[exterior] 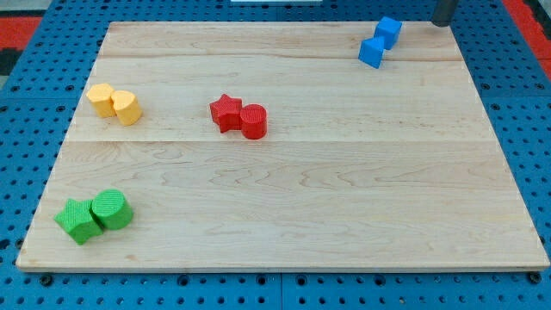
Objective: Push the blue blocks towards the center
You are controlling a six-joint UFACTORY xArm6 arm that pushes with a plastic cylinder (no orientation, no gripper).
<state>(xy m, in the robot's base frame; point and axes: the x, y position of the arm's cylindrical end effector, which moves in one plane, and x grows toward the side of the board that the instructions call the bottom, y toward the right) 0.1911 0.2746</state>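
My tip point(442, 23) sits upper right, just beside two blue cubes point(380, 40); red star point(226, 112) & red cylinder point(254, 121) lie mid-surface point(301, 198); no hand fitted.

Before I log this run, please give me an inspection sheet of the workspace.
Surface: wooden board, flat.
Job's things: two blue blocks touching, near the view's top right corner.
Clutter: red star touching red cylinder; two yellow blocks at left; two green blocks at bottom left.
Tool: my tip just beyond the board's top edge, right of the blue blocks, apart.
Cables: nothing seen.
Surroundings: blue perforated base.
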